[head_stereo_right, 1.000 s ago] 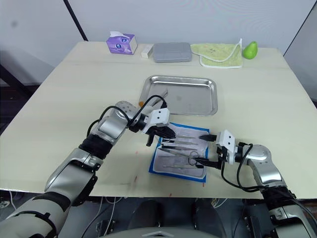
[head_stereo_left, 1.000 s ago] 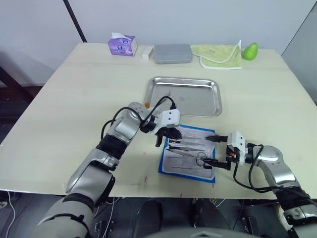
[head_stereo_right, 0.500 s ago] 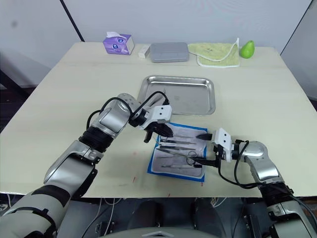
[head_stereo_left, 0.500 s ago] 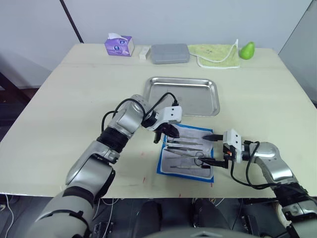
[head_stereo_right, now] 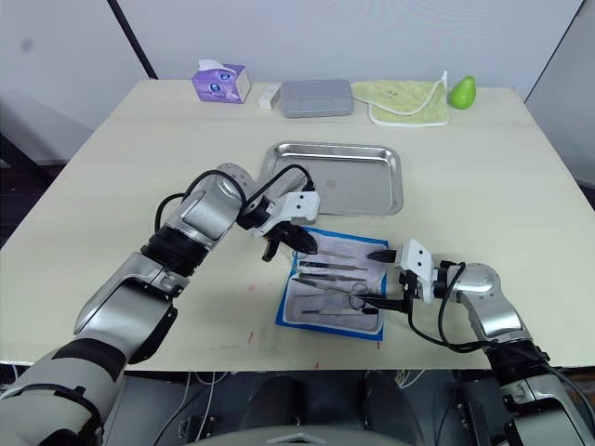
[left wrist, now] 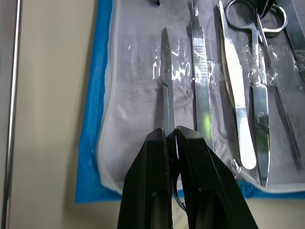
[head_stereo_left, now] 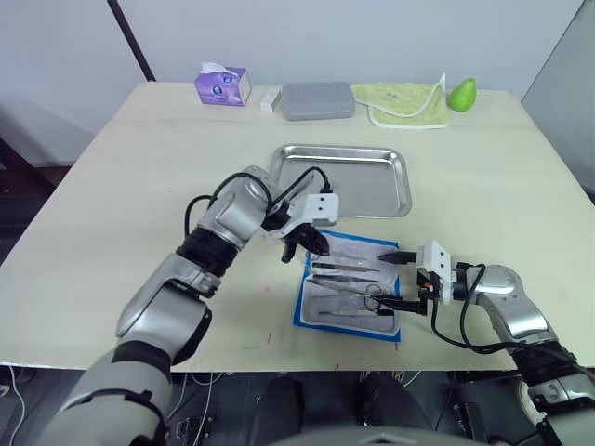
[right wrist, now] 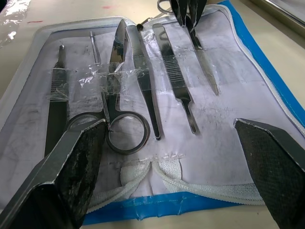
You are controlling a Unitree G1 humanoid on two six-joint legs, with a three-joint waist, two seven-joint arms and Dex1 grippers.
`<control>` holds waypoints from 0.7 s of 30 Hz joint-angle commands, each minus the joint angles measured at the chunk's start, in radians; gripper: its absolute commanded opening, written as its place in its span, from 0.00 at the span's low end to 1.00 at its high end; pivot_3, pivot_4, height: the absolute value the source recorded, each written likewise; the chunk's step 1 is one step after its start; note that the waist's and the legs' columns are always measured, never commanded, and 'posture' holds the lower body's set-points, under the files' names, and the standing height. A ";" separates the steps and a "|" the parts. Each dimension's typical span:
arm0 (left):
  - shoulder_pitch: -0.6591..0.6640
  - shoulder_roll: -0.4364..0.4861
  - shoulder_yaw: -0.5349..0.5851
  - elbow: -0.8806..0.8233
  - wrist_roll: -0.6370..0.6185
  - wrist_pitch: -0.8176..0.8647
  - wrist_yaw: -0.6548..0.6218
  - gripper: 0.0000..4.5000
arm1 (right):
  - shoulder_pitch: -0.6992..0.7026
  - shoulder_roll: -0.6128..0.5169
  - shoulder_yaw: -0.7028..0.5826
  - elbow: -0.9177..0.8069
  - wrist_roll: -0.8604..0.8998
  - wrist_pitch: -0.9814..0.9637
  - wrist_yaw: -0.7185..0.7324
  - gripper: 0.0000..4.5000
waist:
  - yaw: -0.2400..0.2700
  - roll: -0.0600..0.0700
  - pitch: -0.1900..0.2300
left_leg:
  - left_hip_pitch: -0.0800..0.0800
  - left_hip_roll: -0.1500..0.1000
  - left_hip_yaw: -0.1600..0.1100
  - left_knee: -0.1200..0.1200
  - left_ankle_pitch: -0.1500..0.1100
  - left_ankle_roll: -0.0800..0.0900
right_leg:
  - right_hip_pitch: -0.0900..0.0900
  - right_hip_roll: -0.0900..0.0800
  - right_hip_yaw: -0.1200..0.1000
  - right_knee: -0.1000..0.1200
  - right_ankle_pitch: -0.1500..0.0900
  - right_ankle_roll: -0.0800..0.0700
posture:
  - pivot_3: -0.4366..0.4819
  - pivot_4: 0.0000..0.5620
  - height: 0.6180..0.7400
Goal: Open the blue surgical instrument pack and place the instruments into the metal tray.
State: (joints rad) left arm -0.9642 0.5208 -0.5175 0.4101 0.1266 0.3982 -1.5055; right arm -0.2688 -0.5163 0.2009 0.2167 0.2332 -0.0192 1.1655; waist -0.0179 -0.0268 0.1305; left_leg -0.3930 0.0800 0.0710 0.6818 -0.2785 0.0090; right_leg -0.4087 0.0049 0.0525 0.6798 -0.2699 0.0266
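My right gripper (head_stereo_left: pixel 394 280), nearest to me, stood wide apart and empty at the right edge of the blue surgical instrument pack (head_stereo_left: pixel 350 286), one finger toward each end of that edge, touching nothing that I could make out. The pack lay unzipped and flat on the table (head_stereo_left: pixel 139 195) close to its near edge, pale lining up, with the instruments (right wrist: pixel 143 95) lying side by side under strips of clear tape, their long axes running across me from left to right. My left gripper (head_stereo_left: pixel 302 245) came down over the pack's far left corner with its fingers pinched together on the handle end of the outermost tool, a slim pair of scissors (left wrist: pixel 166 102) whose blade pointed away from the fingers along the row. I judged that the lift had to follow that long axis and then carry away from me, since the metal tray (head_stereo_left: pixel 344 178) sat just beyond the pack, and my left arm was the nearer to it. The tray already held a metal instrument in its left part. At the far edge of the table stood a purple tissue box (head_stereo_left: pixel 221 85), a small white block (head_stereo_left: pixel 271 98), a grey rectangular case (head_stereo_left: pixel 319 99), a pale green cloth (head_stereo_left: pixel 405 103) and a green pear (head_stereo_left: pixel 463 93), all well apart from the work. Behind them rose a plain grey wall.
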 commanded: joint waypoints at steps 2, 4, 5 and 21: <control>-0.018 0.041 0.021 -0.060 -0.001 0.014 -0.016 0.02 | 0.036 0.006 0.090 0.085 -0.106 0.046 -0.024 1.00 | -0.001 0.000 0.000 | 0.000 0.000 0.000 0.000 0.000 0.000 | 0.000 0.000 0.000 0.000 0.000 0.000 | 0.48 0.27 1.00; -0.006 0.067 0.028 -0.077 -0.005 0.020 -0.020 0.02 | 0.038 0.006 0.089 0.085 -0.106 0.045 -0.023 1.00 | -0.003 0.000 0.000 | 0.000 0.000 0.000 0.000 0.000 0.000 | 0.000 0.001 0.001 0.000 0.000 0.000 | 0.48 0.27 1.00; 0.000 0.080 0.034 -0.086 -0.009 0.026 -0.022 0.02 | 0.038 0.006 0.089 0.085 -0.105 0.044 -0.023 1.00 | -0.003 0.000 0.000 | 0.001 0.000 0.000 -0.001 0.000 0.000 | 0.000 0.001 0.001 0.000 0.000 0.000 | 0.48 0.27 1.00; 0.151 0.315 0.279 -0.369 -0.260 0.250 -0.019 0.02 | 0.051 -0.009 0.063 0.082 -0.068 0.031 0.007 1.00 | 0.003 -0.001 -0.001 | 0.002 0.001 0.000 -0.002 0.000 0.000 | 0.000 0.001 0.001 0.001 -0.001 -0.001 | 0.48 0.27 1.00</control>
State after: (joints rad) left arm -0.8157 0.8312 -0.2962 0.1072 -0.0788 0.5939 -1.5314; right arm -0.2675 -0.5159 0.1989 0.2216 0.2345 -0.0203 1.1707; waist -0.0148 -0.0280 0.1297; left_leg -0.3912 0.0809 0.0714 0.6802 -0.2785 0.0090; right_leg -0.4088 0.0049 0.0536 0.6803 -0.2705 0.0256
